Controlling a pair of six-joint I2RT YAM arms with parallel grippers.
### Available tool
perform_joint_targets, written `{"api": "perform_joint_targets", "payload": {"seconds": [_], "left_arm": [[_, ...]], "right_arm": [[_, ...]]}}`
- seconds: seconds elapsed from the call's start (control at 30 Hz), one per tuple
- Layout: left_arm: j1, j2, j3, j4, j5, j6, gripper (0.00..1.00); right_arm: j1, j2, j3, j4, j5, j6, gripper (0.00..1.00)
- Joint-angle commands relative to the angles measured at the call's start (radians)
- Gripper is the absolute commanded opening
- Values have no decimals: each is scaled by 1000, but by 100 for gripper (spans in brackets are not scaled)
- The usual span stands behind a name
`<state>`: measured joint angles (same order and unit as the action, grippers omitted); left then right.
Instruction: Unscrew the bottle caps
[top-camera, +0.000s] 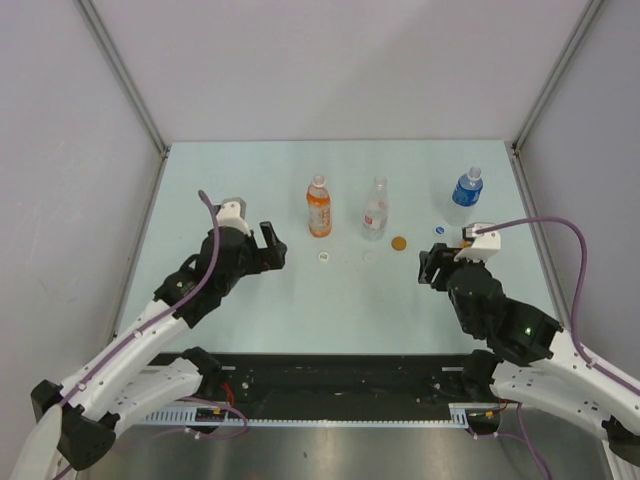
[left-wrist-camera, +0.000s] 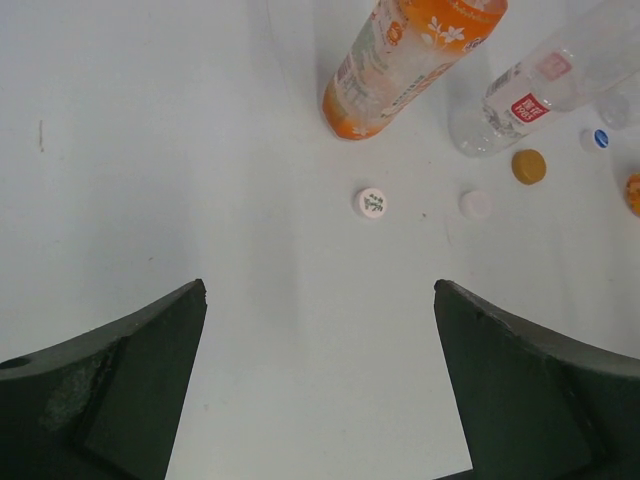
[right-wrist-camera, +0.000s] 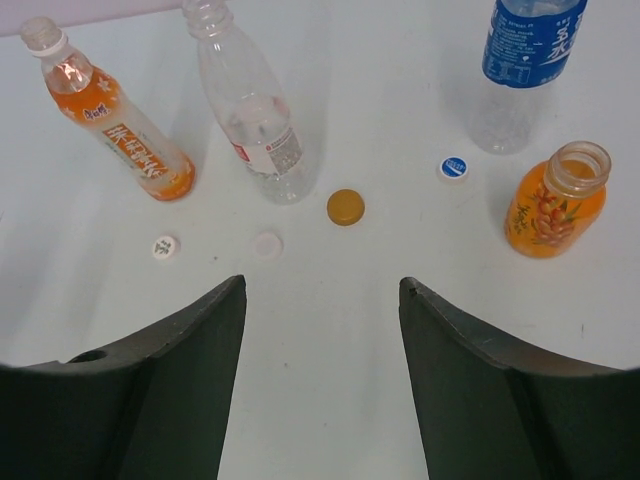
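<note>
Four loose bottle caps lie on the table: a white printed cap (top-camera: 324, 257) (left-wrist-camera: 371, 203) (right-wrist-camera: 165, 246), a pale cap (top-camera: 370, 256) (left-wrist-camera: 475, 204) (right-wrist-camera: 266, 244), an orange cap (top-camera: 399, 243) (left-wrist-camera: 529, 166) (right-wrist-camera: 345, 206) and a blue-and-white cap (top-camera: 439, 231) (right-wrist-camera: 453, 167). Behind them stand a tall orange-drink bottle (top-camera: 318, 207) (right-wrist-camera: 115, 125), a clear bottle (top-camera: 375, 210) (right-wrist-camera: 250, 110) with an open neck, and a blue-labelled bottle (top-camera: 466, 188) (right-wrist-camera: 525, 60). My left gripper (top-camera: 272, 248) (left-wrist-camera: 320, 290) hangs open and empty left of the caps. My right gripper (top-camera: 432, 267) (right-wrist-camera: 322, 285) is open and empty, near the orange cap.
A short orange juice bottle (right-wrist-camera: 557, 200) with an open mouth stands to the right of the blue-and-white cap, mostly hidden behind my right wrist in the top view. White walls enclose the pale table (top-camera: 250, 180) on three sides.
</note>
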<state>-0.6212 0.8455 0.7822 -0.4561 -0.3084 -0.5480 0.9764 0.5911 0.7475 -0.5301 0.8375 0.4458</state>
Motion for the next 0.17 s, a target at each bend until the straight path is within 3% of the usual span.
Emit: {"api": "perform_joint_targets", "payload": {"seconds": [0.0, 0.13], "left_arm": [[8, 1, 35, 48, 40, -63, 100], [8, -3, 35, 45, 39, -82, 100]], "right_arm": [[7, 12, 7, 45, 3, 28, 66], [7, 12, 6, 64, -2, 18, 67]]}}
